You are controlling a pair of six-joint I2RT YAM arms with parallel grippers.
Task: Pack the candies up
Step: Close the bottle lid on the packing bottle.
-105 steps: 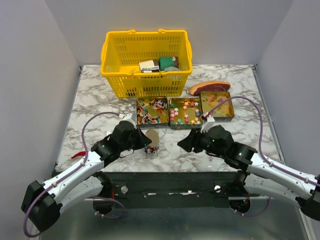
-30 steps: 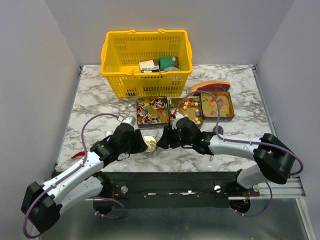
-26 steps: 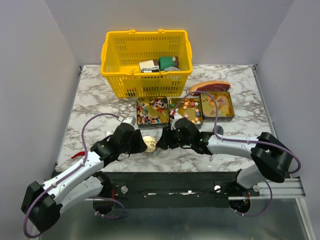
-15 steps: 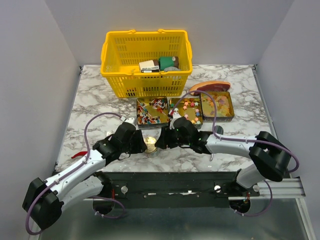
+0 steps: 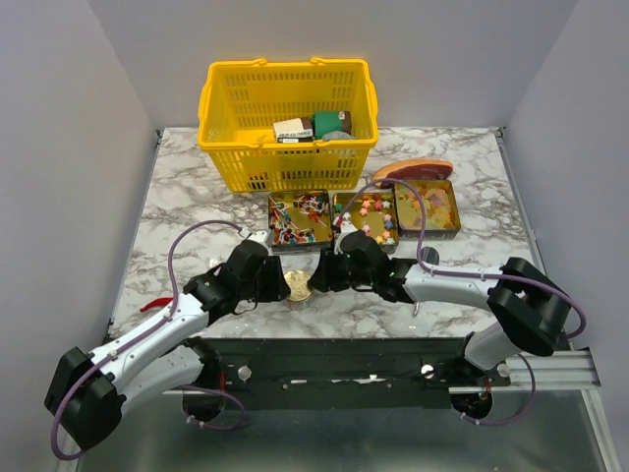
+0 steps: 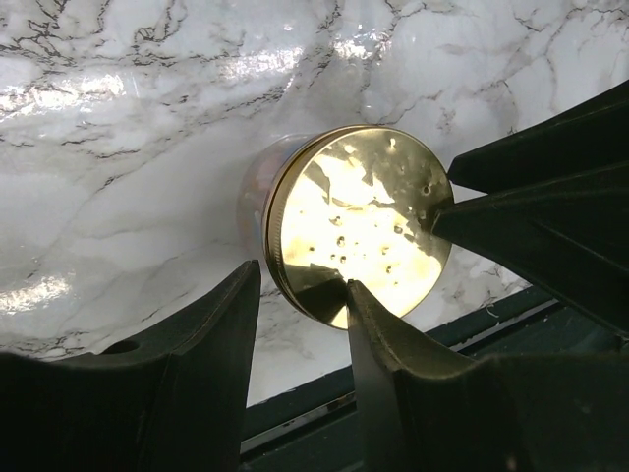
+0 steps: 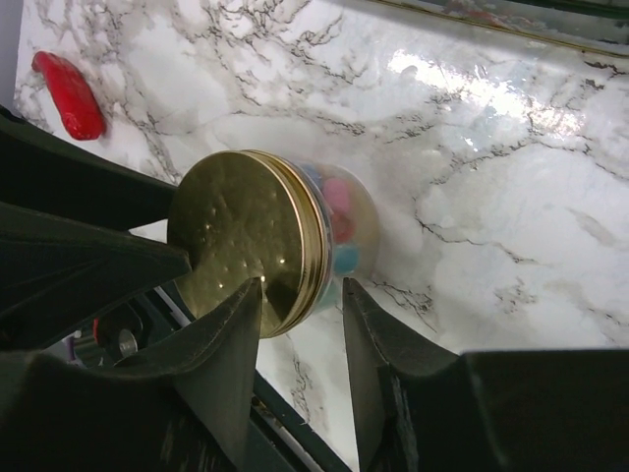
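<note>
candies (image 7: 339, 202) | right wrist: inside jar (image 7: 295, 246) | left wrist: lid (image 6: 359, 236) only

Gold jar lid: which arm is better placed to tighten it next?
Probably right: the right gripper brackets the lid rim, seen edge-on. The left gripper faces the lid flat, its gap narrower than the lid.

no legible text, labels, or numbers anywhere

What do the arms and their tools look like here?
The left arm and right arm have white links and black joints, each trailing a purple cable. The left tool and right tool are black, with two flat tapered fingers.
</note>
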